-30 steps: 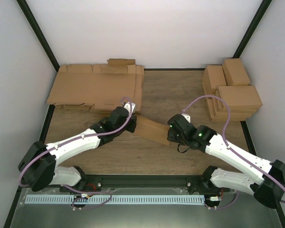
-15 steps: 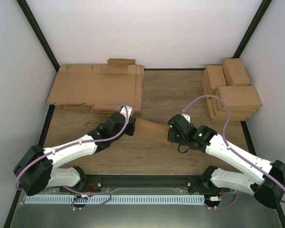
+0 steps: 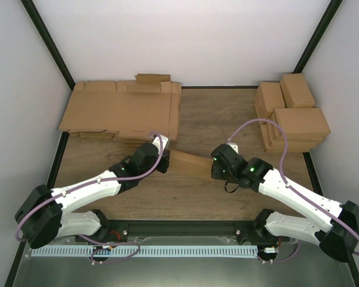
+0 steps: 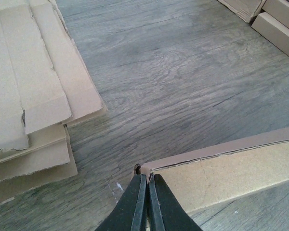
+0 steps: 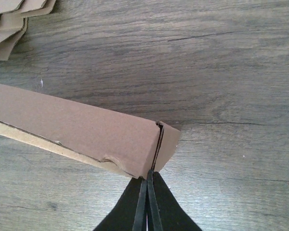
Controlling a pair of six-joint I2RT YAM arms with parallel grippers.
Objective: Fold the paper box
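Paper box [image 3: 188,164] between left hand [image 4: 147,177] and right hand [image 5: 147,173]; both closed together at its ends

paper box [image 3: 188,164] | between left end effector [image 3: 166,159] and right end effector [image 3: 214,170] | cardboard sheets [image 3: 119,110] rear-left | stacked boxes [image 3: 293,122] rear-right

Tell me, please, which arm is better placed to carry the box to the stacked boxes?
Probably the right: the right gripper meets the box at the end nearer the stacked boxes; the left gripper is at the far end.
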